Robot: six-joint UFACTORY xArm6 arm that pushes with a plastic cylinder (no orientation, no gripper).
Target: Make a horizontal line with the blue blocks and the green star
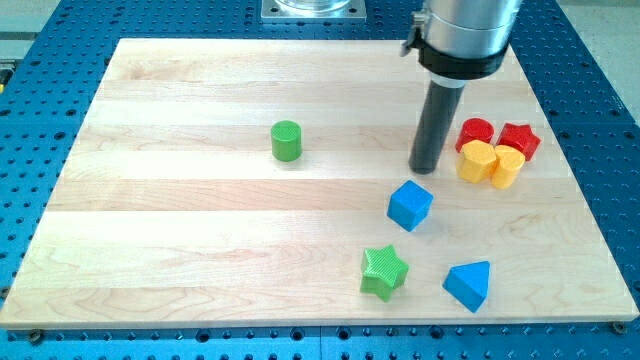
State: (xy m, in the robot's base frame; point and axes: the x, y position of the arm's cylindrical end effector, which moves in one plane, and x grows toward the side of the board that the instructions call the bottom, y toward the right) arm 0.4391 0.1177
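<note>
A blue cube (pixel 410 204) lies right of the board's middle. A blue triangular block (pixel 469 284) lies near the view's bottom right. The green star (pixel 384 272) lies to the left of the triangular block and below the cube. My tip (pixel 425 168) stands just above and slightly right of the blue cube, with a small gap between them. The rod rises from it to the arm's grey end at the view's top.
A green cylinder (pixel 286 140) stands left of my tip. A cluster at the view's right holds a red cylinder (pixel 476 132), a red star (pixel 519 140), a yellow block (pixel 478 160) and a second yellow block (pixel 507 166). The wooden board (pixel 200 250) sits on a blue perforated table.
</note>
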